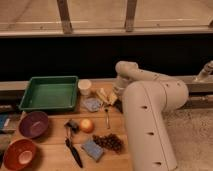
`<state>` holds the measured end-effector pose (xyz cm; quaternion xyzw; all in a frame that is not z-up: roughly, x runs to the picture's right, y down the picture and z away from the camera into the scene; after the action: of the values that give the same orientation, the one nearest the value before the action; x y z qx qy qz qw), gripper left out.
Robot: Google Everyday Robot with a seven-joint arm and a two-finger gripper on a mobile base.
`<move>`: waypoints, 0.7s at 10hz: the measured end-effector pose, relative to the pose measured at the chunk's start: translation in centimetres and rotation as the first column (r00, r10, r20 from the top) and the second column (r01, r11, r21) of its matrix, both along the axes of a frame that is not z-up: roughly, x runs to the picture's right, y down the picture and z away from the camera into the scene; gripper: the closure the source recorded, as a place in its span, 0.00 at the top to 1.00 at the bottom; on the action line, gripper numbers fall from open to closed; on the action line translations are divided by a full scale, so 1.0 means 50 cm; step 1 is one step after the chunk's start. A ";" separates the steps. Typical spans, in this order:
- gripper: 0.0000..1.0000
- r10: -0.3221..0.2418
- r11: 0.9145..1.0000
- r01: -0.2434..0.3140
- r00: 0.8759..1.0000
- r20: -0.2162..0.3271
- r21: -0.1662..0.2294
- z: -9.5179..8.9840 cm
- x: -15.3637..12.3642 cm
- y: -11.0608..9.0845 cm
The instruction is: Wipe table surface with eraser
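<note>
the tabletop (50, 148) ends behind at a dark panel (75, 55), and the robot's white arm (147, 115) covers its right side. a green tray (49, 92) fills the far left. bare wood lies front left of a black-handled utensil (75, 153). the hand (114, 95), clenched, is at the far edge. the eraser (72, 125) lies mid-table beside an orange (87, 125), apart from the hand; its long axis cannot be told.

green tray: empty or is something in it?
Empty: the green tray shows only bare floor inside. The gripper, shut, hangs to its right, beyond the white cup.
</note>
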<state>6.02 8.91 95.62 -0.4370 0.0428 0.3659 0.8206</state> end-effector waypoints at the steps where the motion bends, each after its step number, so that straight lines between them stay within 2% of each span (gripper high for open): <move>1: 0.00 -0.023 1.000 0.023 1.000 0.012 -0.002 -0.009 -0.013 0.008; 3: 0.00 -0.040 0.999 0.040 0.999 -0.008 -0.014 -0.023 -0.001 0.019; 5: 0.00 -0.036 0.999 0.034 0.998 -0.060 -0.030 -0.036 0.054 0.032; 7: 0.00 -0.020 0.999 0.013 0.991 -0.130 -0.050 -0.031 0.125 0.037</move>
<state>12.29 10.77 94.07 -0.4317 0.1088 0.3857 0.8081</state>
